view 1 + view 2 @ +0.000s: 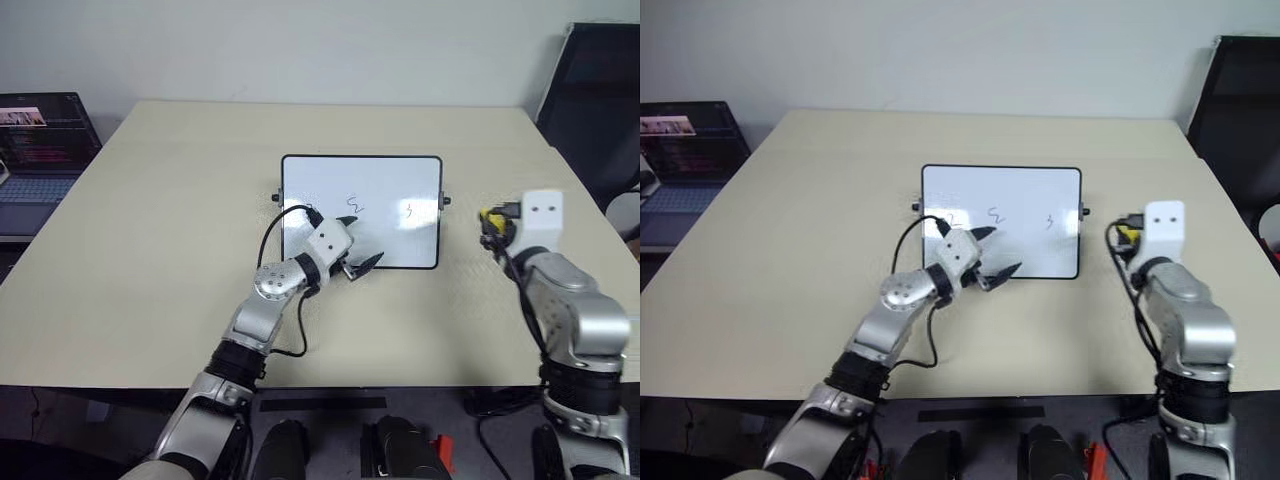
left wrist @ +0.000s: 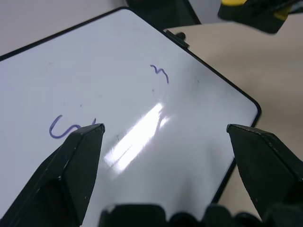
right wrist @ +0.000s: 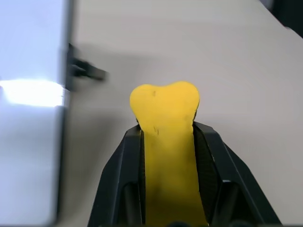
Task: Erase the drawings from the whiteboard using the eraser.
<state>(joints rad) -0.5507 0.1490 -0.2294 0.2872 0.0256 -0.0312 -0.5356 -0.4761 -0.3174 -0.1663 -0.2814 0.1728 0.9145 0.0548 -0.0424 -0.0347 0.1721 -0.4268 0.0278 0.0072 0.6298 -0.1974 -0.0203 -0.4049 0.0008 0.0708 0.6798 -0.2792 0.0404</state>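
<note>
The whiteboard (image 1: 400, 180) lies flat in the middle of the table. Three thin dark drawings run across it in a row: one at the left (image 1: 311, 207) partly behind my left hand, a middle one (image 1: 355, 208), and a right one (image 1: 408, 211). My left gripper (image 1: 360, 242) hovers open over the board's near left part, nothing between its fingers (image 2: 80, 156). To the right of the board, my right gripper (image 3: 168, 130) is shut on the yellow eraser (image 3: 165, 109), held above the table beside the board's right knob (image 3: 85, 70).
An open laptop (image 1: 40, 150) sits off the table's left side. A dark chair (image 1: 600, 100) stands at the far right corner. The beige table (image 1: 150, 250) spreads wide around the board.
</note>
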